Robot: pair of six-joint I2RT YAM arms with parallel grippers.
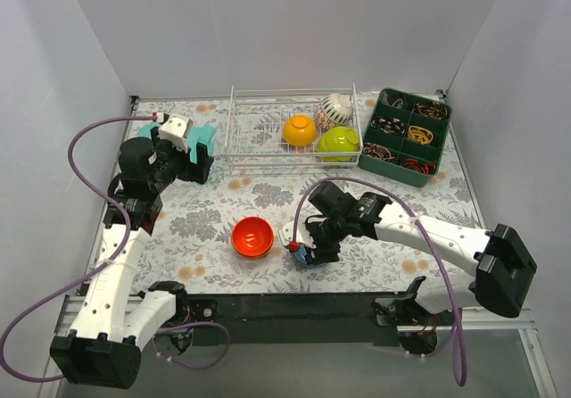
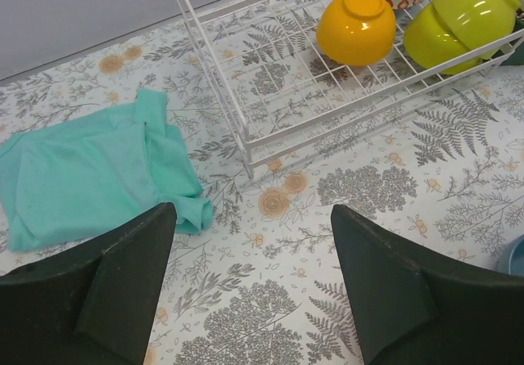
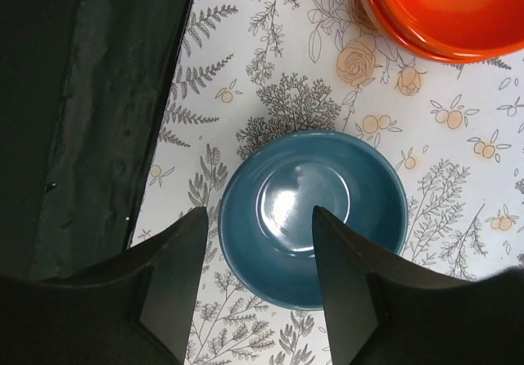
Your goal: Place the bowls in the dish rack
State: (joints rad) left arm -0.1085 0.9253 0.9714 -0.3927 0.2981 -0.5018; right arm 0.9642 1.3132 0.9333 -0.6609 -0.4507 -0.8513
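The white wire dish rack [image 1: 268, 155] stands at the back and holds an orange-yellow bowl [image 1: 300, 130], lime-green bowls [image 1: 338, 143] that look nested, and a patterned cream bowl [image 1: 335, 107]. A red-orange bowl [image 1: 252, 236] sits upright on the table in front. My right gripper [image 1: 308, 252] is open over a blue bowl [image 3: 327, 218]. One finger is outside the bowl's left rim, the other is over its inside. My left gripper [image 1: 198, 161] is open and empty, high up near the cloth left of the rack [image 2: 270, 95].
A teal cloth [image 2: 90, 173] lies left of the rack. A dark green compartment tray [image 1: 406, 135] of small items stands right of the rack. The table's dark front edge [image 3: 98, 95] runs close beside the blue bowl.
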